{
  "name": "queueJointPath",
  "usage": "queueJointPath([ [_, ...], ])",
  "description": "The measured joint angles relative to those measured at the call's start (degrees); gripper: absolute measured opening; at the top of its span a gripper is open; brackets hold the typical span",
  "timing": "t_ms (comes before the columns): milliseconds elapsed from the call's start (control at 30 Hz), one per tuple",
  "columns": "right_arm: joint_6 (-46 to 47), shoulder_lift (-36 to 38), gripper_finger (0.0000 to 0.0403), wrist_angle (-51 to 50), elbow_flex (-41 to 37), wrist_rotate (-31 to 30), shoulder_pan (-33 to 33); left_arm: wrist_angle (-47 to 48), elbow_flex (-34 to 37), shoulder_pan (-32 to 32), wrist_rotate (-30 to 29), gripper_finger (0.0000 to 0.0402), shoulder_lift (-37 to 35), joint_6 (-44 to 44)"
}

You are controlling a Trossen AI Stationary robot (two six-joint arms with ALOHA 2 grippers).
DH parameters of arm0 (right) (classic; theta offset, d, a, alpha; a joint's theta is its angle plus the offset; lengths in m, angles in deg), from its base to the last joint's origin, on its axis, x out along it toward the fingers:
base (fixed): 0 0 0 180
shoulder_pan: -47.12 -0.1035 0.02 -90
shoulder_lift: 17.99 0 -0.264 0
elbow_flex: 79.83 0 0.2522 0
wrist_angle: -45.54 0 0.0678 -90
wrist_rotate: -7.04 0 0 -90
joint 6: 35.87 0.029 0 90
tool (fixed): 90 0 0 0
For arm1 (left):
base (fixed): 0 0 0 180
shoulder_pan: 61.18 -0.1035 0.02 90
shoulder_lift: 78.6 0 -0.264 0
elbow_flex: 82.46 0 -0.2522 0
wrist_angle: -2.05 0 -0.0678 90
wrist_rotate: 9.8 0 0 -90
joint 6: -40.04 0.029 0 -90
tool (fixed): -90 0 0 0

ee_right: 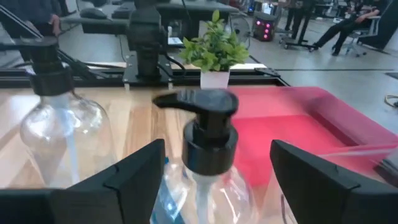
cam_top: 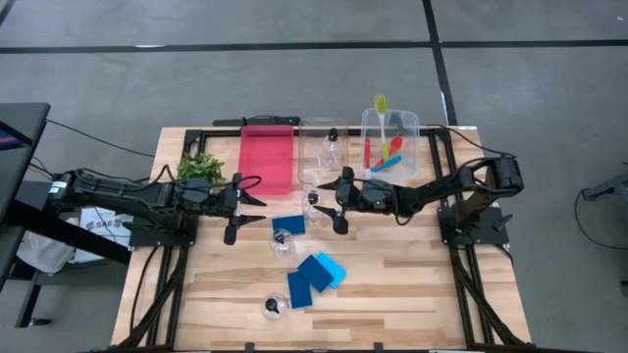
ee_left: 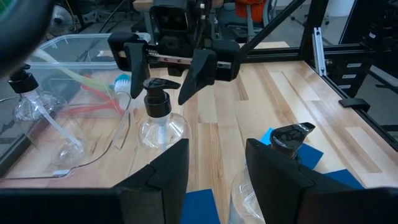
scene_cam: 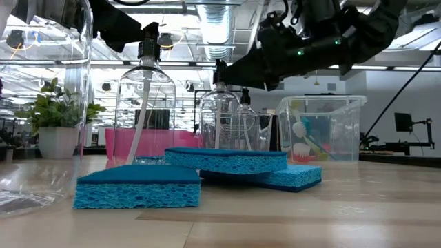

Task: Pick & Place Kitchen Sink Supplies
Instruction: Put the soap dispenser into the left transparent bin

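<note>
My right gripper (cam_top: 327,205) is open at the table's middle, its fingers standing on either side of a clear black-capped pump bottle (ee_right: 208,134) without touching it. My left gripper (cam_top: 247,206) is open and empty, left of that bottle, near a blue sponge (cam_top: 289,225) and a second bottle (cam_top: 282,240). A third bottle (cam_top: 274,306) stands near the front edge. Three more blue sponges (cam_top: 316,277) lie overlapping on the table. A further bottle (cam_top: 332,147) stands in a clear bin. Yellow-green, red and blue brushes (cam_top: 386,142) stand in another clear bin.
A red tray (cam_top: 268,157) lies at the far side, with a small green plant (cam_top: 201,167) to its left. Two clear bins (cam_top: 412,132) stand at the far right. Black frame rails run along the table's edges. Bare wood lies at the front right.
</note>
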State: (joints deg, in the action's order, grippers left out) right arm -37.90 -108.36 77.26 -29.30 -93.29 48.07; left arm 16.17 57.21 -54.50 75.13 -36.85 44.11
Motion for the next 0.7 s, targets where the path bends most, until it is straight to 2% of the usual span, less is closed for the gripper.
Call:
queueJointPath([
  [267,-1.4,0.0,0.0286,1.9,0.4,0.5,0.4,0.0,0.0,0.0,0.0,0.0161,0.0,0.0],
  [700,-0.3,0.0,0.0286,3.5,0.4,7.4,3.6,0.0,0.0,0.0,0.0,0.0161,0.0,0.0],
])
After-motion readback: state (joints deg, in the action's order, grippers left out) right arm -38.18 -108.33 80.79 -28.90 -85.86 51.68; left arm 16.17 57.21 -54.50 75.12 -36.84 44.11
